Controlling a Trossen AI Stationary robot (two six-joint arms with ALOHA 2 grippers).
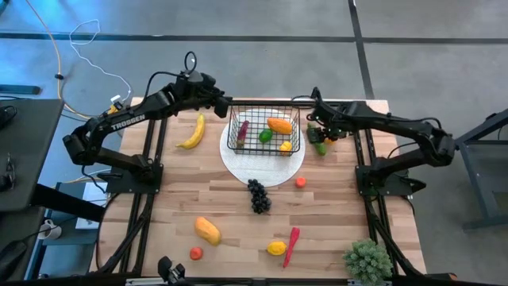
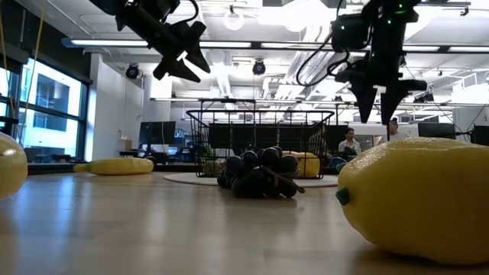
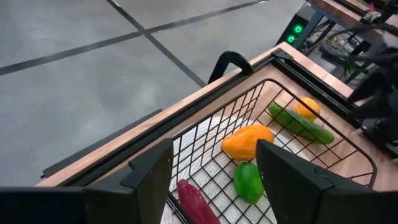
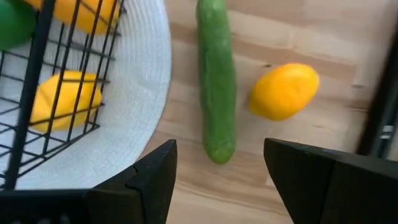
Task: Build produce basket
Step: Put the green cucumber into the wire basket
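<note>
The black wire basket (image 1: 264,131) stands on a round white plate (image 1: 262,163). In it lie an orange fruit (image 3: 247,142), a green one (image 3: 248,182), a dark red piece (image 3: 196,202) and a yellow one (image 4: 65,99). My left gripper (image 1: 225,105) hovers open over the basket's far left corner, holding nothing. My right gripper (image 1: 321,129) points down, open, above a green cucumber (image 4: 216,81) and a yellow-orange fruit (image 4: 284,91), which lie on the table right of the plate.
A banana (image 1: 191,133) lies left of the basket. Grapes (image 1: 258,195) and a small orange ball (image 1: 301,182) lie near the plate. Toward the near edge are an orange-yellow fruit (image 1: 207,230), a red ball (image 1: 195,253), a lemon (image 1: 276,248), a chili (image 1: 291,245) and a bushy plant (image 1: 367,260).
</note>
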